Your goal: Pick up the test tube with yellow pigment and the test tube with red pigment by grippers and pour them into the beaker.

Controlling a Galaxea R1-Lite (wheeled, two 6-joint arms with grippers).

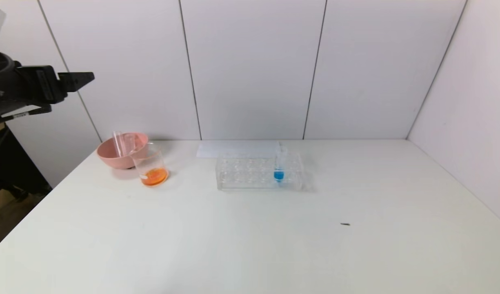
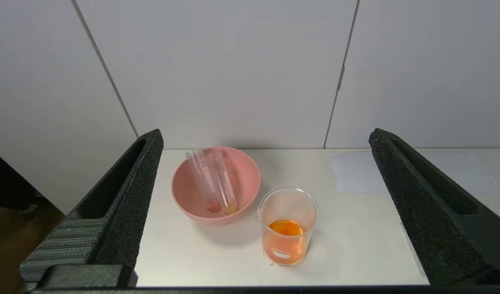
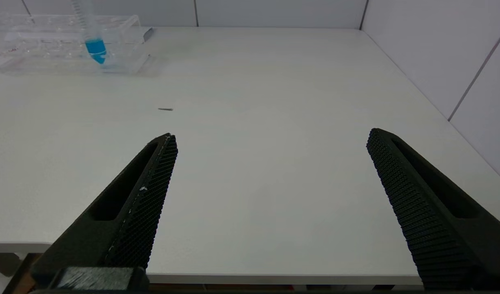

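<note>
- Your left gripper (image 2: 266,139) is up in the air off the left edge of the white table (image 1: 250,245). Its two black fingers (image 2: 123,196) are spread wide apart, and there is nothing between them.
- Your right gripper (image 3: 270,141) sits low by the near edge of the table, on the right side. Its fingers (image 3: 152,183) are wide apart too, and it holds nothing.
- Look at the pink bowl (image 2: 184,204) at the back left of the table. Two clear tubes lean inside it, side by side and touching.
- The test tube with red pigment (image 2: 201,177) has only a little red left at its round end.
- The test tube with yellow pigment (image 2: 222,181) has only a little yellow left at its round end.
- The beaker (image 2: 288,224) stands upright just beside the bowl, on the side closer to you. It has orange liquid in the bottom.
- A clear rack (image 1: 241,173) sits near the middle of the table, well apart from the bowl and beaker.
- One tube with blue liquid (image 1: 278,173) stands upright in the rack.
- A flat white sheet (image 1: 233,149) lies just behind the rack.
- A tiny dark speck (image 1: 345,224) lies on the table to the right, away from everything else.
</note>
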